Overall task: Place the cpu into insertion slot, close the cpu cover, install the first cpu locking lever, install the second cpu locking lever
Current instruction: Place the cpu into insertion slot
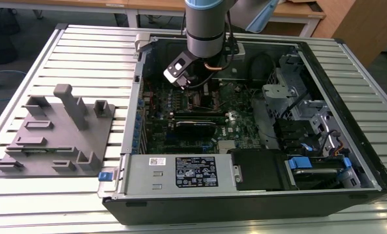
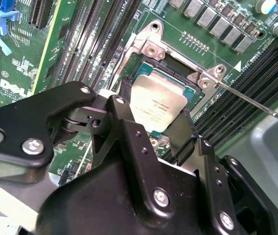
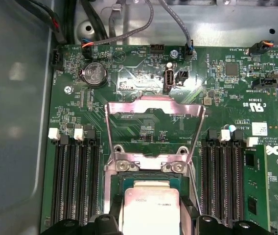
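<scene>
This is a robotics lab or test workshop. An open computer case (image 1: 245,207) lies on a slatted aluminium table (image 1: 89,53), and a robot arm (image 1: 206,24) reaches down into it. A grey fixture block (image 1: 56,131) sits to the exterior view's left of the case. Wooden desks (image 1: 148,6) stand beyond the case.

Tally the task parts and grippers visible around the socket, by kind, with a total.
cpu: 1
cpu cover, raised: 1
insertion slot: 1
gripper: 1
Total: 4
</scene>
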Motion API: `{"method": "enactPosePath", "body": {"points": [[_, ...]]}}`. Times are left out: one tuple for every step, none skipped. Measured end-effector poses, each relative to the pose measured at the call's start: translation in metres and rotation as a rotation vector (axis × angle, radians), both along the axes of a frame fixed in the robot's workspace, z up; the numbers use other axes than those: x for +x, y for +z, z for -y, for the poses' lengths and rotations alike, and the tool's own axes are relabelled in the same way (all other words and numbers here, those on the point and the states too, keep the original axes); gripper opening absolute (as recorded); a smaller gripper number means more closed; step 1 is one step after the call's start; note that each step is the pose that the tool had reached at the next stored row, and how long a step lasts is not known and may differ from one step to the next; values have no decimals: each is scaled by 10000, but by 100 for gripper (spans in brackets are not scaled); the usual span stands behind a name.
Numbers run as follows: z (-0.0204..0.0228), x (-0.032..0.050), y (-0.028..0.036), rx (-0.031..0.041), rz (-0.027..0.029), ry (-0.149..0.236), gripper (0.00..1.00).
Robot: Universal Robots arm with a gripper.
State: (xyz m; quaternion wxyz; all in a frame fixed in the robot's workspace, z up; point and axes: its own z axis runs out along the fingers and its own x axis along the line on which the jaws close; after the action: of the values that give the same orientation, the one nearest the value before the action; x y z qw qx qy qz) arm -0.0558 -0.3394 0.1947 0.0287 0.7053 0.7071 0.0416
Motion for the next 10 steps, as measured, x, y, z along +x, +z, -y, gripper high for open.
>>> {"method": "enactPosePath", "body": {"points": [[0,0,0,-1,0,34,54],[-1,0,-1,0,0,66,54],[-1,0,-1,0,0,81,54],[-1,0,-2,1,0,82,54],[-1,0,-3,1,1,83,54],[-1,0,-6,3,2,84,54],[-2,0,-11,4,2,83,54],[-2,-1,-15,2,1,82,54],[-1,-1,-16,0,0,82,54],[-1,-1,-16,-1,0,82,54]]}}
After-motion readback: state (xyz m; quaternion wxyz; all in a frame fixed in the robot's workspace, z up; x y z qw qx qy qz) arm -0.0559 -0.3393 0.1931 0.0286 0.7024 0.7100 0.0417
